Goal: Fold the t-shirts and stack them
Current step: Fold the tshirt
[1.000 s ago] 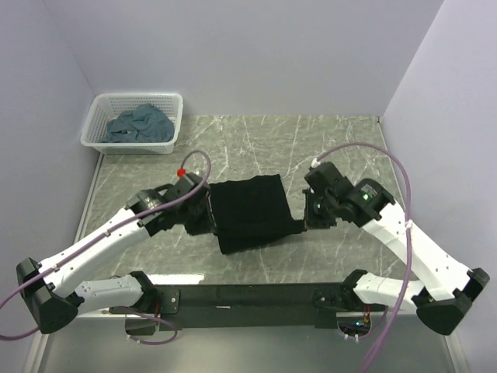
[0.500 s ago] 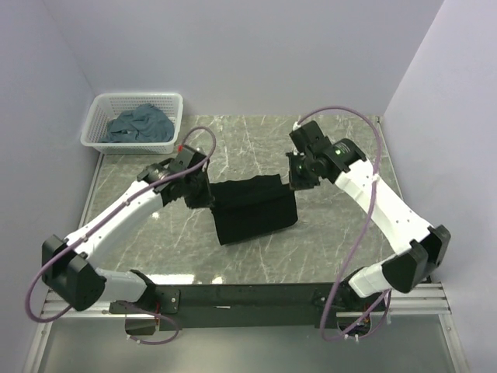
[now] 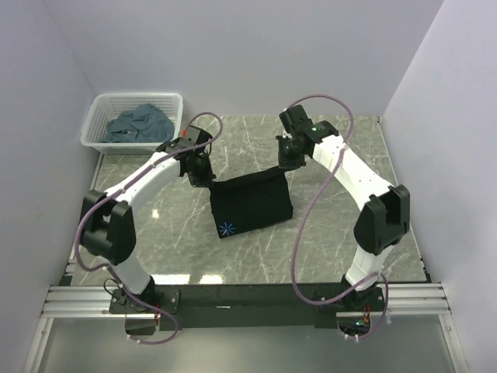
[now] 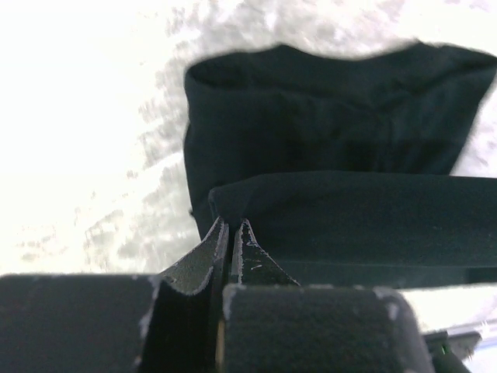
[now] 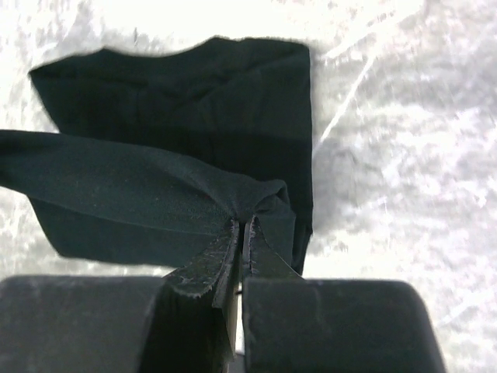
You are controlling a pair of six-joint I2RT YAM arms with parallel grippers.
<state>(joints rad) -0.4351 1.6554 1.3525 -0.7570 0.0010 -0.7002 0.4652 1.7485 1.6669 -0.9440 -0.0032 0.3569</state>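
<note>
A black t-shirt (image 3: 250, 204) lies partly folded on the marble table, its pale-blue starburst print (image 3: 227, 228) showing at the near left corner. My left gripper (image 3: 203, 178) is shut on its far left edge and my right gripper (image 3: 284, 165) is shut on its far right edge; both hold that edge lifted and stretched between them. The left wrist view shows the pinched hem (image 4: 233, 203) above the lower layer of the shirt (image 4: 326, 116). The right wrist view shows bunched cloth (image 5: 248, 203) at the fingertips. Slate blue-grey shirts (image 3: 140, 124) lie in the basket.
A white lattice basket (image 3: 99, 113) stands at the far left corner of the table. Grey walls close in the left, back and right sides. A black rail (image 3: 248, 295) runs along the near edge.
Both grippers have moved away from me toward the back of the table, carrying the shirt's edge. The shirt has turned over so the starburst print now shows.
</note>
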